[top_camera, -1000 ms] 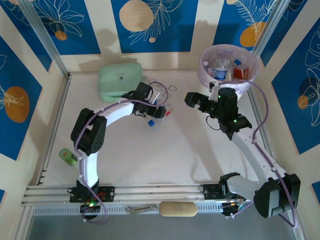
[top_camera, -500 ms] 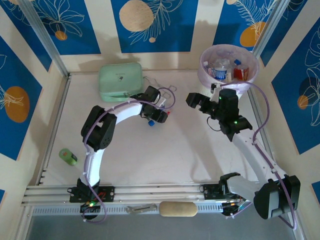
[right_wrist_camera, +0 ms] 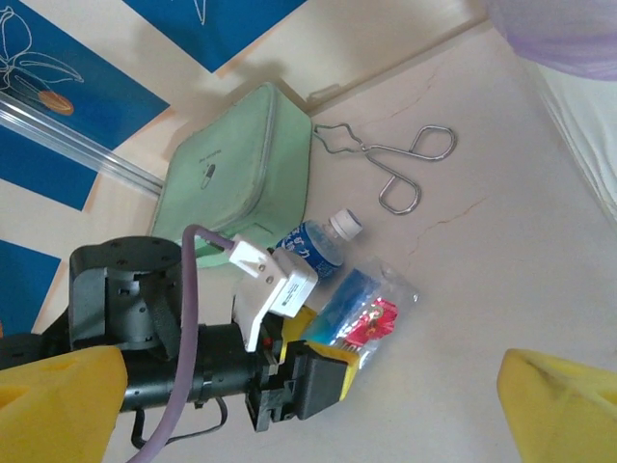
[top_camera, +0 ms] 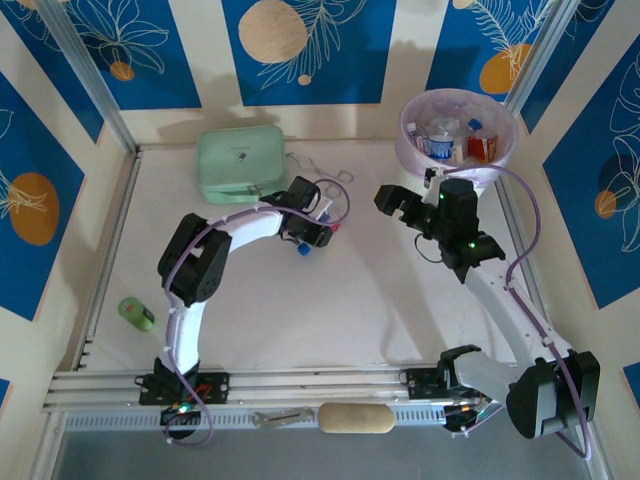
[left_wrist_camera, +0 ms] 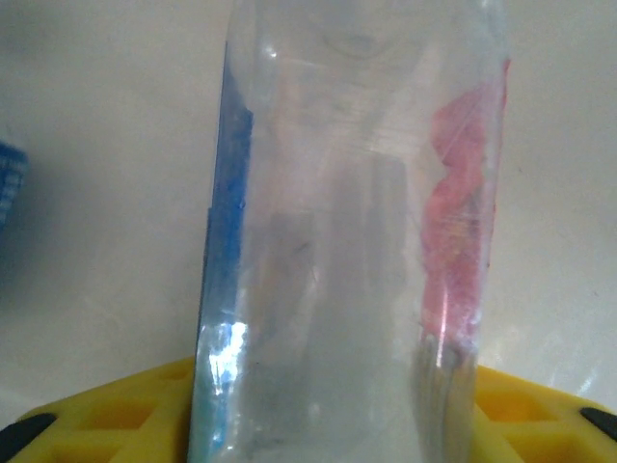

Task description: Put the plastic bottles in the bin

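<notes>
A clear plastic bottle (left_wrist_camera: 357,241) with blue and red print lies on the table, and my left gripper (right_wrist_camera: 333,338) is shut on it, a yellow finger (left_wrist_camera: 96,420) on each side. From above, that gripper (top_camera: 315,232) is at the table's middle back. A second bottle (right_wrist_camera: 313,246), blue-labelled with a white cap, lies right beside the held one. A green bottle (top_camera: 135,313) lies at the far left. The bin (top_camera: 408,135) stands at the back right with bottles inside. My right gripper (top_camera: 395,205) hangs open just left of the bin, with nothing in it.
A mint-green zip case (top_camera: 238,163) lies at the back left, with metal tongs (right_wrist_camera: 390,159) on the table to its right. The held bottle's blue cap (top_camera: 302,249) sits by the left gripper. A red-labelled bottle (top_camera: 482,146) is inside the bin.
My left gripper came down onto the clear bottle and its jaws closed from wide open onto it. The right arm has barely shifted.
</notes>
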`<move>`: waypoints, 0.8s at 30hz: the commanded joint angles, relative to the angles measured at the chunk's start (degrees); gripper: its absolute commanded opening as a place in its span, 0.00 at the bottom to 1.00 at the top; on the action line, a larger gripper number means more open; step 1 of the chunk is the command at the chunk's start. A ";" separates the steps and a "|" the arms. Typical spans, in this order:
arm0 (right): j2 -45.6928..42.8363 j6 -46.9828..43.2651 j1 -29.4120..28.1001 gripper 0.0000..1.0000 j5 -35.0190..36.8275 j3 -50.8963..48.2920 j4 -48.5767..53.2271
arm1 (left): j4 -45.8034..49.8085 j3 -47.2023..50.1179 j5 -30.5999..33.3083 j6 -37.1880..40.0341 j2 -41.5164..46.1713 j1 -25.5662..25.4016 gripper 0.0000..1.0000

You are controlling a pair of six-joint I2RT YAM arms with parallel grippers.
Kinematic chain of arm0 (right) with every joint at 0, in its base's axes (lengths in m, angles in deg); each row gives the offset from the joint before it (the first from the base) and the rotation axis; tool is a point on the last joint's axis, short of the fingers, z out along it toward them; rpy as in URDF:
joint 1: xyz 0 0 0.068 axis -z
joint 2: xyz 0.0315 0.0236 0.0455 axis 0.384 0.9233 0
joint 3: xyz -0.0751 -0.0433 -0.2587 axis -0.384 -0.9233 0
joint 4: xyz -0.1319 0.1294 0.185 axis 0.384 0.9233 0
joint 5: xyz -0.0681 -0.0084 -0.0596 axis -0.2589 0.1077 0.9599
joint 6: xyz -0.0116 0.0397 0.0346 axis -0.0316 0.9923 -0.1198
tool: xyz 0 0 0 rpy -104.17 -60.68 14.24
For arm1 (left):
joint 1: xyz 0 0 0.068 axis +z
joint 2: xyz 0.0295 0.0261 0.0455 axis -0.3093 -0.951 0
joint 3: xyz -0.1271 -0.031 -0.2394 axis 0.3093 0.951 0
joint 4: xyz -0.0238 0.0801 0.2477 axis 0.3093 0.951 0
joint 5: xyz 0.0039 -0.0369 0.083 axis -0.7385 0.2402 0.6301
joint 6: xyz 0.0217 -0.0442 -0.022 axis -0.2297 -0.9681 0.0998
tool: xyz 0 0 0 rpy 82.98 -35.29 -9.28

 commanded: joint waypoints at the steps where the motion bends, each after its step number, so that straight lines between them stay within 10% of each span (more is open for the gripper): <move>1: 0.28 2.55 0.35 0.99 -2.17 -0.51 -0.75 | -5.28 2.86 -2.41 -3.29 6.93 -0.67 0.47; 24: 20.68 9.36 -11.27 0.95 -11.95 9.08 -10.75 | -37.43 31.96 -7.91 -25.49 31.59 -2.76 0.48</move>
